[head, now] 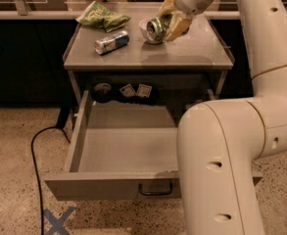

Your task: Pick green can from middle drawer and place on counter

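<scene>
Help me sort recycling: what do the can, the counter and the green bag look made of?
The green can, held in the pincer over the back of the counter: thin shiny metal, judging by its glinting silver end. The counter: likely matte grey metal, smooth with raised edges. The green bag: seemingly crinkled plastic film.

Green snack bag (103,17), silver-white can (111,42) on its side, white bowl (143,29); black cable (37,156) on the floor.
</scene>
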